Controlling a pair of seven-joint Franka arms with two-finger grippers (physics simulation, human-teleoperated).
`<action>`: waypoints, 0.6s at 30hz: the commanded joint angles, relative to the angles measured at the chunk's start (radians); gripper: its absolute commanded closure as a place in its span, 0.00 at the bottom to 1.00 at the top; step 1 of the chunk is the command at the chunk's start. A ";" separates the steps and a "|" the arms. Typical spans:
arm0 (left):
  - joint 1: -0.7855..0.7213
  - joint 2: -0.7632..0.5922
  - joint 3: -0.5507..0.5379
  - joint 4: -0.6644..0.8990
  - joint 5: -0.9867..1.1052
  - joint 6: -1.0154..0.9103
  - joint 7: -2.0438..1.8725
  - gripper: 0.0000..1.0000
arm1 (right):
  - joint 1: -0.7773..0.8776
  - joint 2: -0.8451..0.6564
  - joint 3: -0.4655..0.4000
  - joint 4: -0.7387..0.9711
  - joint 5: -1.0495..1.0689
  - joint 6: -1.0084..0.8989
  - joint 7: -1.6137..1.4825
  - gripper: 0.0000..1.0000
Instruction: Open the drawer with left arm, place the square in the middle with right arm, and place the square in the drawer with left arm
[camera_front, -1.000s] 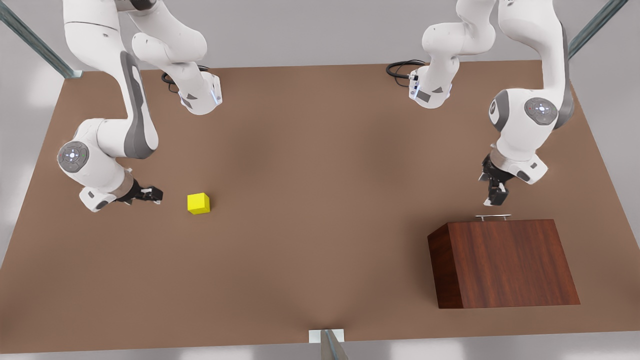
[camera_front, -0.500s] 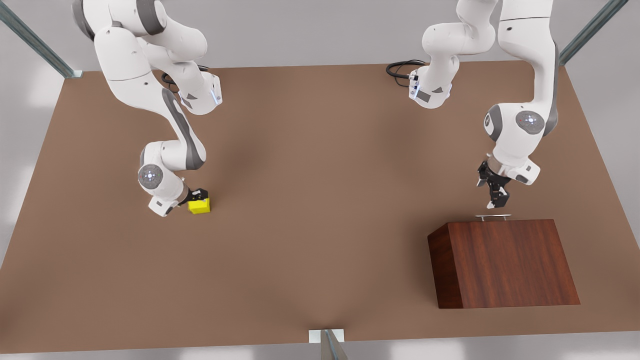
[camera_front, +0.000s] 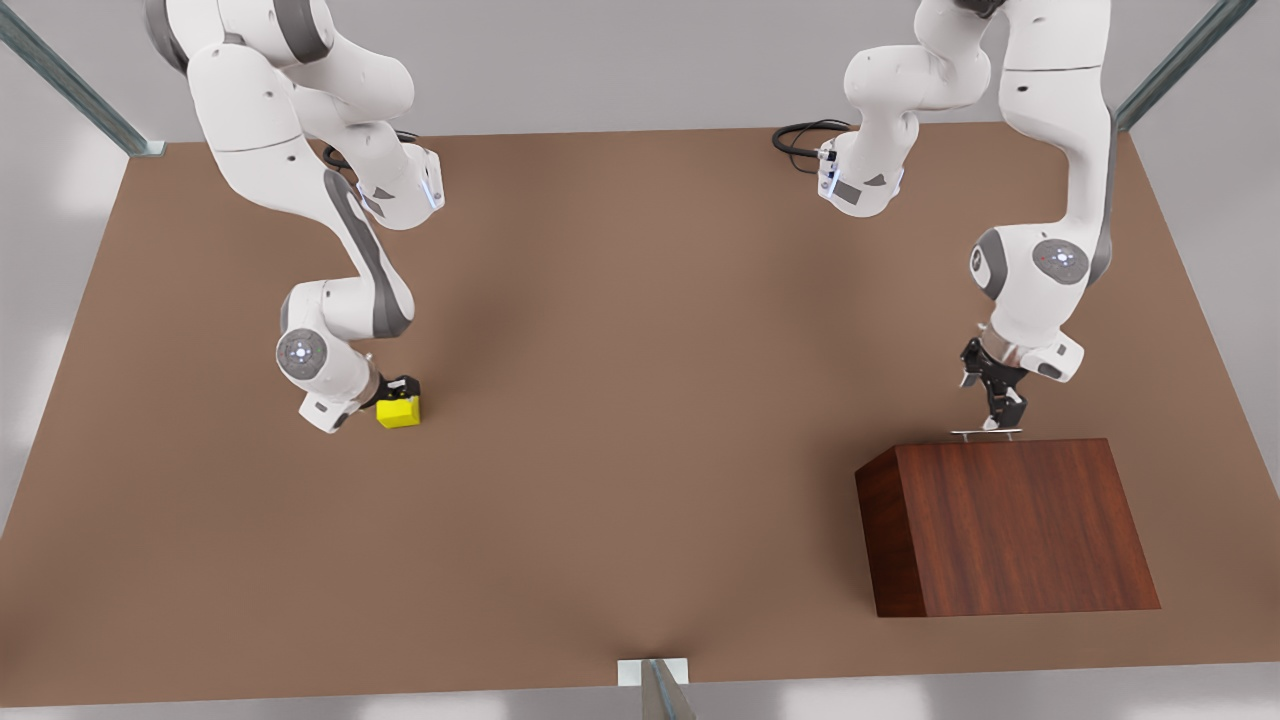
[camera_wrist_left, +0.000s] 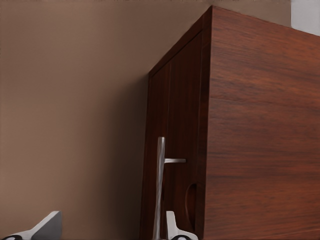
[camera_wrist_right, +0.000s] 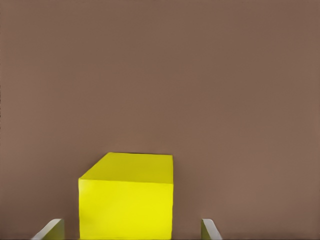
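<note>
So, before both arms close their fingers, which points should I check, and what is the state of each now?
1. Right gripper at the square, fingers on both sides with gaps: ok.
2. Square flat on the table: ok.
3. Left gripper at the handle: ok.
4. Handle between the left fingers: ok, but near one finger.
5. Drawer shut: ok.
6. Handle squeezed: not ok, fingers apart.

matte brown tabletop (camera_front: 620, 400), yellow square (camera_front: 399, 412) resting on it, wooden cabinet (camera_front: 1010, 525) standing well apart
</note>
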 joint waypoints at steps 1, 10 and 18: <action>-0.005 0.002 0.000 0.000 0.001 0.000 0.000 0.00 | 0.000 0.000 0.000 0.000 0.000 0.000 0.000 0.00; -0.005 0.052 0.003 0.015 0.001 0.023 0.000 0.00 | 0.000 0.071 0.002 -0.031 0.005 0.083 0.078 0.00; -0.004 0.089 0.009 0.020 0.003 0.048 0.000 0.00 | 0.000 0.101 0.014 -0.031 0.005 0.121 0.080 0.30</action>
